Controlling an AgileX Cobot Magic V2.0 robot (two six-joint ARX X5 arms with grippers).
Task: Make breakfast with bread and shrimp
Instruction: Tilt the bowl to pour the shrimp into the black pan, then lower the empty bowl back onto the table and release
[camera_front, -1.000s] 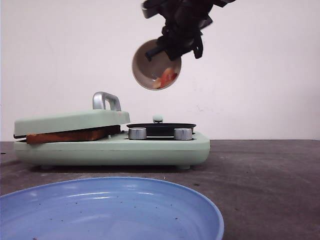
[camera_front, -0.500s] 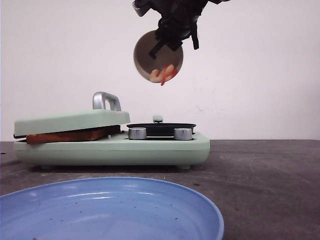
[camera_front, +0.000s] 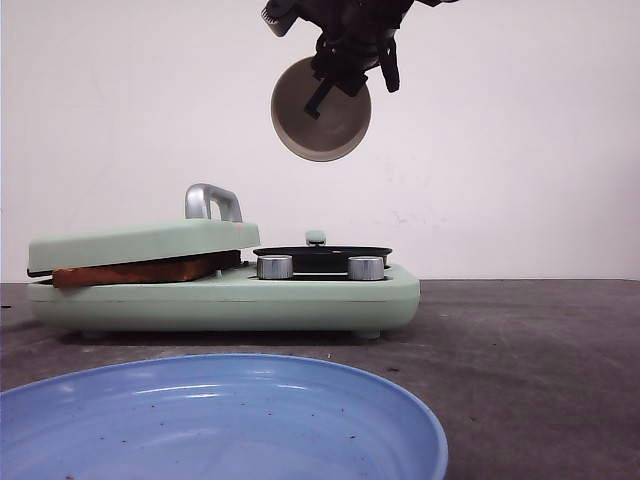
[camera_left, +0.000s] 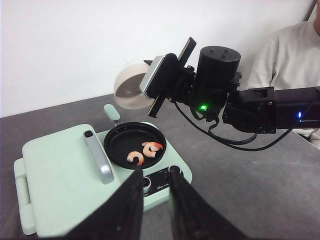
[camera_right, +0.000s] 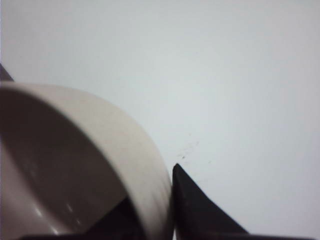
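Note:
A browned slice of bread (camera_front: 138, 270) lies pinched under the mint-green lid (camera_front: 140, 243) of the breakfast maker. Two pink shrimp (camera_left: 143, 152) rest in its round black pan (camera_left: 116, 144). High above the pan, my right gripper (camera_front: 338, 82) is shut on the rim of a beige bowl (camera_front: 322, 125), which is tipped on its side and empty. The right wrist view shows the bowl wall (camera_right: 120, 150) clamped between the fingers (camera_right: 200, 210). My left gripper (camera_left: 156, 172) hovers open over the front knobs, holding nothing.
A large blue plate (camera_front: 220, 420) fills the near foreground. The breakfast maker (camera_front: 300, 298) has a silver lid handle (camera_front: 212, 202) and two front knobs (camera_front: 366, 267). A person in white (camera_left: 285, 55) sits beyond the right arm (camera_left: 260, 110).
The shrimp slid out of the tilted bowl and dropped into the pan; the bowl is now empty. The right gripper and bowl rose slightly.

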